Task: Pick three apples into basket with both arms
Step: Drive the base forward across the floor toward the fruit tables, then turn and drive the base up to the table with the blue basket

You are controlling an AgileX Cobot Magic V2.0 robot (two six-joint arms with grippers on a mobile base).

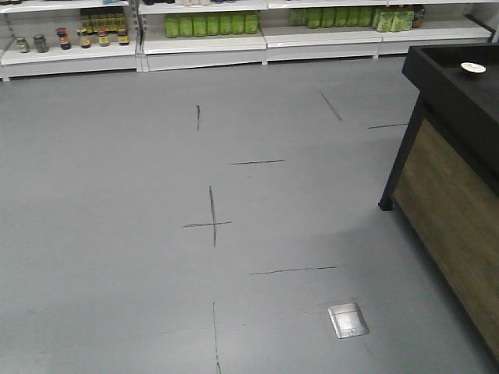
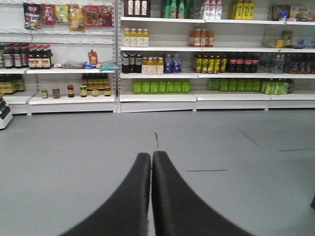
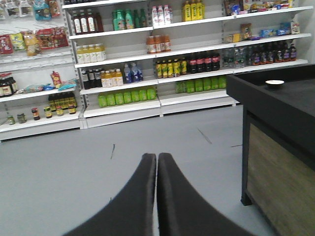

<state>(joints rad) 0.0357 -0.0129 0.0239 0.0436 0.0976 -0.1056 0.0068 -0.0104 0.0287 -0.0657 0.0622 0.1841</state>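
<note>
Two grippers, both pressed together, above a grey shop floor.
Nearest, the left gripper (image 2: 150, 154) has its two fingers pressed together with nothing between them, and the right gripper (image 3: 157, 155) is the same. Each one shows only in its own wrist view. Only the front view shows one small metal plate (image 1: 348, 319) set in the floor (image 1: 117, 195). One black bench (image 3: 275, 103) with one white dish (image 3: 274, 83) on top shows in the right wrist and front views. Farthest are white shelves (image 2: 157, 96) of bottles. I cannot tell where the apples and basket are.
</note>
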